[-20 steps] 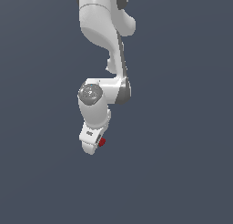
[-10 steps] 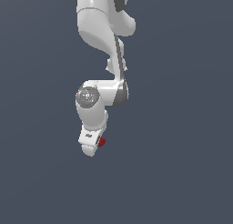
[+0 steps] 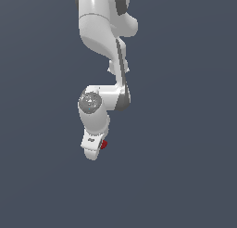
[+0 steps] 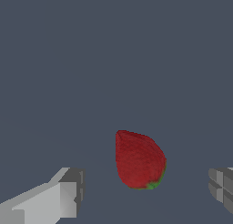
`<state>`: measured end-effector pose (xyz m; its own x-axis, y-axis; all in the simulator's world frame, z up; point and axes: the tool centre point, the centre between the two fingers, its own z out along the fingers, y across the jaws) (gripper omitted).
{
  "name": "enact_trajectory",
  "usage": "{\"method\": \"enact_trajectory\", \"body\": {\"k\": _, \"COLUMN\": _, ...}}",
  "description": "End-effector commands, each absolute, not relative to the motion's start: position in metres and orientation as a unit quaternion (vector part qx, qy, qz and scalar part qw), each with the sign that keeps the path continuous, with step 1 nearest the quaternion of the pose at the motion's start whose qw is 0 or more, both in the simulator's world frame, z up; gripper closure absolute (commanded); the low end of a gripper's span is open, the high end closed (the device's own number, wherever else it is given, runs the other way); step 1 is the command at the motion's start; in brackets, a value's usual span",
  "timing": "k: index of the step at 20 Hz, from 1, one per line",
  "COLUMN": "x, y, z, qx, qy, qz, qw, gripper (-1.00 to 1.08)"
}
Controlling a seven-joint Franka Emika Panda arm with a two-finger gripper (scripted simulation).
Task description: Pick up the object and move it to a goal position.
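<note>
In the lower middle of the wrist view is the strawberry-like object (image 4: 139,159), a red lump with a small green leafy bit at one end, lying on the plain dark grey surface (image 4: 113,50). It is seen in the gap of the gripper (image 4: 148,196), between the two fingers, with one pale finger (image 4: 54,200) on one side and the other finger's ridged grey pad (image 4: 222,186) on the opposite side. Clear grey surface is visible between the object and each finger, so the pincer is spread apart and nothing is grasped. In the exterior view, the white arm (image 3: 99,32) is seen reaching down from the upper edge, with its wrist bent toward the surface. The gripper (image 3: 92,150) is pointed downward, low over the surface, and the object (image 3: 104,144) is visible only as a tiny red spot just beside the hand's body, on the exterior view's right of it.
</note>
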<state>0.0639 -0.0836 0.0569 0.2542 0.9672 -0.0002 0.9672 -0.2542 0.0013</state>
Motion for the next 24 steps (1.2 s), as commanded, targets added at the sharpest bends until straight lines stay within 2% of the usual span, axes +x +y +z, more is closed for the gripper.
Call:
{"method": "enact_trajectory", "body": {"k": 1, "x": 0.063, "y": -0.083, "z": 0.043, "qx": 0.791, "qy": 0.611, "qz": 0.0, "qw": 0.0, "gripper": -0.92}}
{"method": "enact_trajectory", "body": {"k": 10, "x": 0.064, "y": -0.084, "z": 0.023, "qx": 0.791, "qy": 0.612, "qz": 0.0, "qw": 0.0, "gripper": -0.92}}
{"method": "enact_trajectory", "body": {"k": 11, "x": 0.064, "y": -0.084, "z": 0.023, "qx": 0.791, "qy": 0.612, "qz": 0.0, "qw": 0.0, "gripper": 1.08}}
{"method": "enact_trajectory", "body": {"k": 24, "x": 0.063, "y": -0.083, "z": 0.023, "qx": 0.791, "qy": 0.612, "qz": 0.0, "qw": 0.0, "gripper": 1.08}}
